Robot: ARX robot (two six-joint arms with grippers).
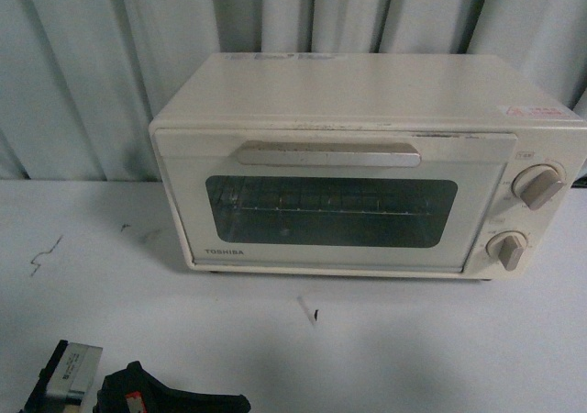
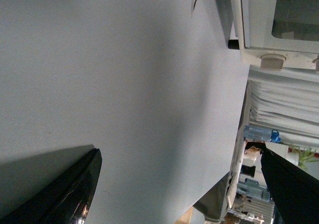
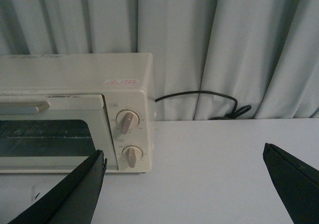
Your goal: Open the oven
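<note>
The cream-white TOSHIBA oven (image 1: 367,165) stands at the back of the white table, its door shut. The beige bar handle (image 1: 330,153) runs above the dark glass window (image 1: 330,209), and two knobs (image 1: 539,186) sit at the right. My left gripper (image 2: 182,184) is open over bare table near the front left. Only the oven's lower corner (image 2: 259,30) shows ahead of it, and part of the left arm (image 1: 170,396) shows at the bottom of the front view. My right gripper (image 3: 184,184) is open, facing the oven's knob side (image 3: 127,122) from a distance, and holds nothing.
A pale pleated curtain (image 1: 101,55) hangs behind the table. A black power cable (image 3: 199,95) lies at the oven's right. Beyond the table's edge (image 2: 234,149) stand shelves with clutter (image 2: 259,134). Small dark marks (image 1: 315,314) dot the tabletop.
</note>
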